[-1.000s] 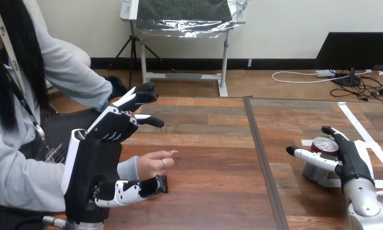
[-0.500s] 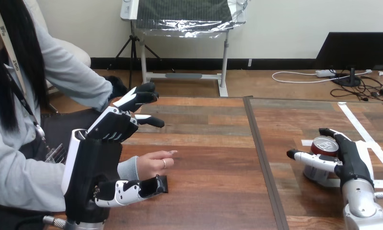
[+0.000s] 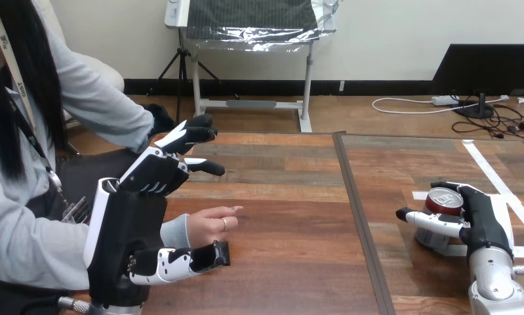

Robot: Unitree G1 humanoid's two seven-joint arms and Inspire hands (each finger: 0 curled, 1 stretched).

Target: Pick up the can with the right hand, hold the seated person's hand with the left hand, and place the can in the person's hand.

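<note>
At the table's right side, the right hand is grasping the can, fingers curling behind it and thumb crossing its front; the can is standing on the table. At the left, the left hand is hovering, fingers released, over the person's hand. If the grasp is shallow, the can is likely to slip or tip when lifted.

The table middle is bare from near edge to far edge: I can pass there. At the left edge my left hand, with the person's hand just beside it, blocks the way. Near the right edge my right hand wraps the can.
</note>
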